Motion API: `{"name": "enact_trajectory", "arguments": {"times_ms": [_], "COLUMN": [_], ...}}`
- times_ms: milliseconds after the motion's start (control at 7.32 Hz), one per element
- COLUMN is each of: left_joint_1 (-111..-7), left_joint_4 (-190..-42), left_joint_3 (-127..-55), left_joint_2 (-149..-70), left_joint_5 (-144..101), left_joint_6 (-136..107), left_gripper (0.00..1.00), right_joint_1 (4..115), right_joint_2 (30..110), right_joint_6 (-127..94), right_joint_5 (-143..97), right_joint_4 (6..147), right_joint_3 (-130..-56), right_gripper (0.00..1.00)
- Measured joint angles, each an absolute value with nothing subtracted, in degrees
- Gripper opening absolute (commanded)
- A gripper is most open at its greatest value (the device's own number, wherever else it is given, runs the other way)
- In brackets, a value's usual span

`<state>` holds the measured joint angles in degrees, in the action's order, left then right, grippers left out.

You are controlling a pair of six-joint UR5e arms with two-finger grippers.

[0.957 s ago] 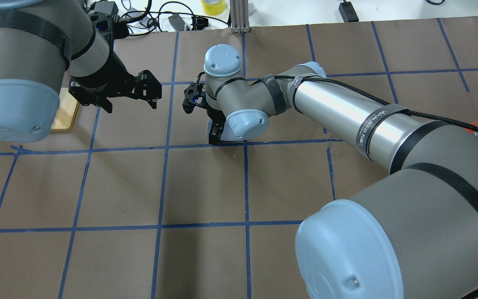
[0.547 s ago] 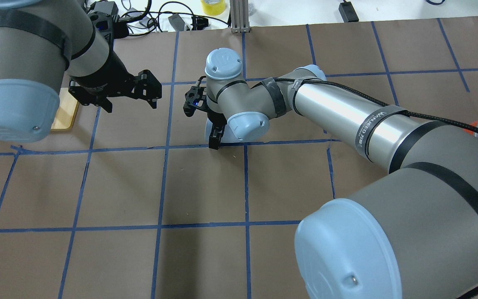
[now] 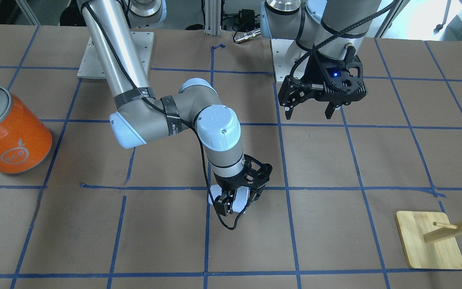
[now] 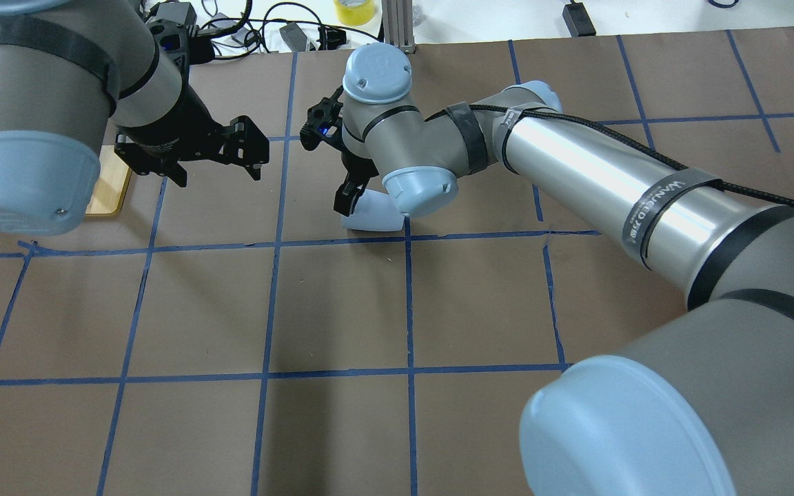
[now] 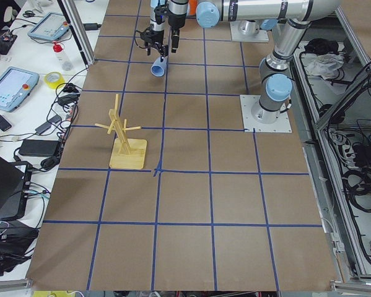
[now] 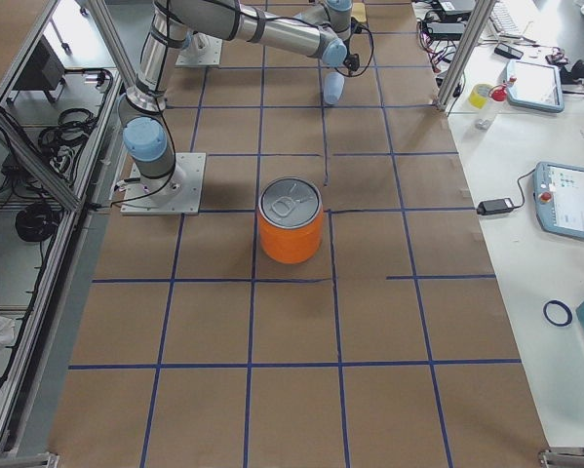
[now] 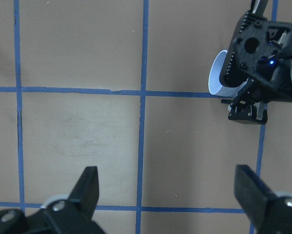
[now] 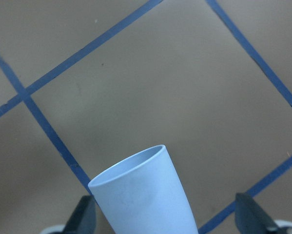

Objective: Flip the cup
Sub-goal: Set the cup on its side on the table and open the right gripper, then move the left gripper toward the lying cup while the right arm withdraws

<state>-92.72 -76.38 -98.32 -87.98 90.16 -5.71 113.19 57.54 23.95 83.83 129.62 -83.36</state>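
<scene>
The pale blue-white cup (image 4: 373, 217) lies tilted on its side on the brown table near a blue tape crossing, its rim towards my left arm. It also shows in the front view (image 3: 239, 200) and in the left wrist view (image 7: 216, 73). My right gripper (image 3: 238, 200) is tilted over the cup's narrow end. In the right wrist view its fingers (image 8: 85, 217) stand wide apart on either side of the cup (image 8: 146, 200), with gaps showing. My left gripper (image 4: 218, 176) hovers open and empty to the cup's left.
A large orange can (image 3: 8, 132) with a silver lid stands far to my right. A wooden peg stand (image 3: 429, 241) sits on my left side of the table. Cables and a tape roll (image 4: 354, 10) lie beyond the table's far edge.
My right wrist has swung up and away towards the far edge, and its finger has shifted up along the cup. More of the cup shows; it stays in place. The left arm is still.
</scene>
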Motion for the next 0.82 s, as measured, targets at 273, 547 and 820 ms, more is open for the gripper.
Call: {"name": "enact_trajectory", "arguments": {"times_ms": [273,547,820], "left_joint_1": [-92.33,-91.00,-89.70], "left_joint_4": [-76.06,-75.35,-72.18], "left_joint_3": [-98.10,-97.39,-96.98], "left_joint_2": [-89.57,-93.57,-98.68], "left_joint_5": [90.02,89.71,88.27], "left_joint_6": [-5.69,-5.18,-5.00], "left_gripper": [1.00,1.00,1.00], "right_joint_1": [112.41,109.81,103.51], "right_joint_2": [62.13,68.27,75.38], "right_joint_6": [6.59,1.71,3.40], "right_joint_5": [89.84,94.10,93.83], "right_joint_4": [127.34,118.64,105.90], "right_joint_3": [-84.08,-84.19,-84.23], "right_gripper": [1.00,1.00,1.00]}}
